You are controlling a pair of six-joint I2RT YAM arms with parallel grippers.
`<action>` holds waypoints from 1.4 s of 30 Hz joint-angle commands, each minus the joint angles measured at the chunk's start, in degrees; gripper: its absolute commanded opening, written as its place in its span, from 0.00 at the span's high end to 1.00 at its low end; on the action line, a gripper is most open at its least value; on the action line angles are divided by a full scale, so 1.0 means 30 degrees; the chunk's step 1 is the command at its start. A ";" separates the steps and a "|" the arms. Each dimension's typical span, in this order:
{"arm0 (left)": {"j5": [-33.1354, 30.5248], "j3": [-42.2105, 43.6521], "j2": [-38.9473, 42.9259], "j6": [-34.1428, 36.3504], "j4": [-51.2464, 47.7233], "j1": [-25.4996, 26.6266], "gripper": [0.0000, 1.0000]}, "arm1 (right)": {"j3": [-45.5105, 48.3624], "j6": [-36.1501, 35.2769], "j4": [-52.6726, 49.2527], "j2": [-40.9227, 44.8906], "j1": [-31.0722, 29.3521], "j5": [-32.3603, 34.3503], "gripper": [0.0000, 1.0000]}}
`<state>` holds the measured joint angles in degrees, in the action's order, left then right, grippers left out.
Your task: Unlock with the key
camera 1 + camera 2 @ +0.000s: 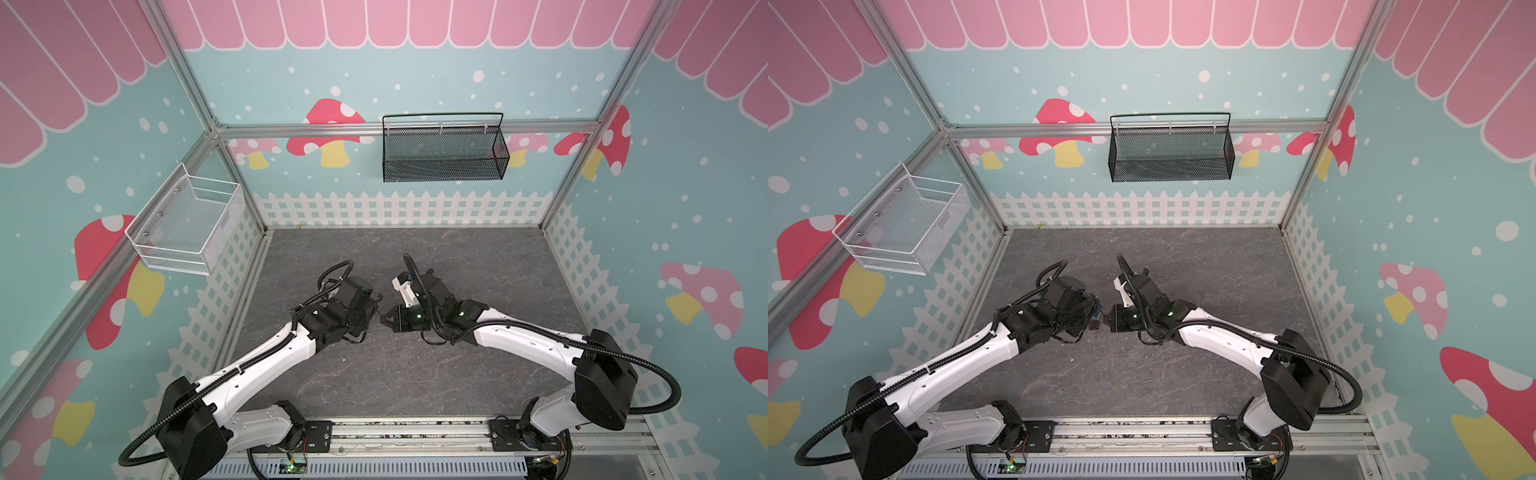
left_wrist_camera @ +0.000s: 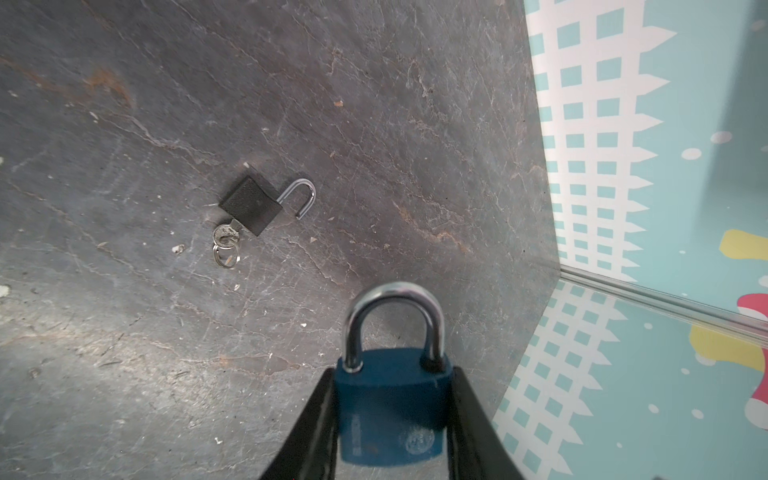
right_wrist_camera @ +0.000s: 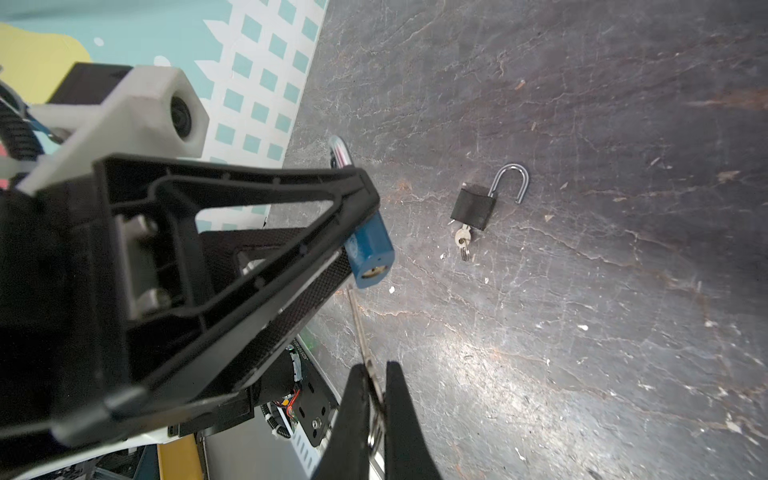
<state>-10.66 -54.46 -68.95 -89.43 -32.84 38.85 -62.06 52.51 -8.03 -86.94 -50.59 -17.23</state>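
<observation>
Left fingers [image 2: 322, 403] stand partway apart and clamp the blue padlock [image 2: 390, 399] by the two narrow edges of its body, holding it clear of the tabletop [image 2: 124, 124]. The padlock's steel shackle [image 2: 395, 299] sits with both legs down in the body, so the lock is closed. In the right wrist view the same blue padlock [image 3: 370, 253] pokes out past the left fingers' tips, and its brass keyhole end faces the right arm.

Right fingers [image 3: 353, 411] are drawn almost together and pinch the key [image 3: 361, 328] by its head, with a bit of key ring showing between them. The thin blade reaches out toward the blue padlock, and its tip lies just beside the edge of the keyhole end. Whether the tip touches the padlock cannot be told.

In a top view a sliver of the blue padlock [image 1: 1097, 311] shows where the two arms meet nose to nose over the middle of the tabletop.

Well apart from the blue padlock and lower, a black padlock [image 2: 251, 205] lies flat on the tabletop with its shackle swung open. A small key [image 2: 224, 239] on a ring sits at its base.

Far above the blue padlock, a white wire basket [image 1: 187, 224] hangs on the left wall and a black mesh basket [image 1: 442, 149] on the back wall.
</observation>
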 commanded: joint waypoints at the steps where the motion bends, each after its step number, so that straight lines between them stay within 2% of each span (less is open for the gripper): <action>1: -0.0136 -0.0427 0.0678 -0.0451 0.0394 -0.0173 1.00 | -0.0463 -0.0277 -0.0514 -0.0347 -0.0042 0.0520 1.00; 19: 0.0370 -0.0246 0.0658 -0.0513 0.0740 -0.0250 1.00 | -0.1390 -0.0391 0.0016 -0.1154 -0.0062 0.0004 1.00; 34: 0.1654 -0.0755 0.0545 -0.0454 0.1604 -0.0213 1.00 | -0.1590 -0.0482 -0.0647 -0.2042 -0.0055 0.1147 1.00; 40: 0.1128 -0.1260 0.0077 0.0802 0.0855 0.0418 1.00 | -0.3258 -0.1562 -0.2064 -0.2321 -0.0049 0.2764 1.00; 42: 0.0515 -0.1435 -0.0055 0.1143 0.0291 0.0876 1.00 | -0.3733 -0.1810 -0.2133 -0.2354 -0.0032 0.2686 1.00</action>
<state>-11.79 -55.68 -69.25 -88.16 -31.97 38.26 -70.19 49.19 -14.85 -92.55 -50.74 -13.28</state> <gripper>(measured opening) 0.338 0.069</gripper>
